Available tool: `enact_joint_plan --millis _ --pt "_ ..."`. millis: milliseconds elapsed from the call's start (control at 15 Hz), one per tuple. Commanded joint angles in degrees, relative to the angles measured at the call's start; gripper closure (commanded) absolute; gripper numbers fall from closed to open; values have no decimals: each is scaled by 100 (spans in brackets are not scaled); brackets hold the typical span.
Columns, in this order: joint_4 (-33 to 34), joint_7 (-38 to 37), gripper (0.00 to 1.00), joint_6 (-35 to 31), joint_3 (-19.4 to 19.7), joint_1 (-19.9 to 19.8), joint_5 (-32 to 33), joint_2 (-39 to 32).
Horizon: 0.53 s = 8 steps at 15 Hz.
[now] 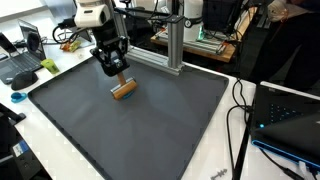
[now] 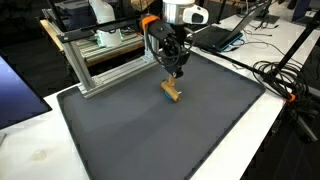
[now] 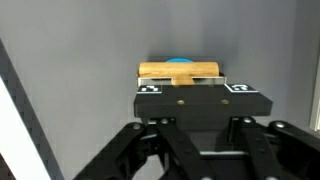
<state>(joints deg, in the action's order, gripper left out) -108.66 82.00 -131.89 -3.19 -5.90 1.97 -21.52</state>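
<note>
Wooden piece (image 1: pixel 123 90) is held above the dark grey mat (image 1: pixel 150 130), toward the edge by the aluminium frame (image 1: pixel 172 45), with something blue (image 3: pixel 180 61) showing just behind it in the wrist view. Gripper (image 1: pixel 119 77) hangs directly above, fingertips at the wooden piece, clamping it.

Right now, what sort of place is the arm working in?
Probably a lab or office workbench: a silver aluminium extrusion frame, an open black laptop and loose black cables ring the dark grey mat.

The arm reaches down from above, its gripper (image 1: pixel 119 77) pointing straight down, finger spread unclear.
</note>
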Motion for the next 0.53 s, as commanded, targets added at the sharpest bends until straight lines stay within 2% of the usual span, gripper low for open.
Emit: enact_joint_plan --millis 0,467 --pt "-314 150 78 -63 29 -78 28 27" --pt "-272 53 78 -34 111 -29 218 -20"
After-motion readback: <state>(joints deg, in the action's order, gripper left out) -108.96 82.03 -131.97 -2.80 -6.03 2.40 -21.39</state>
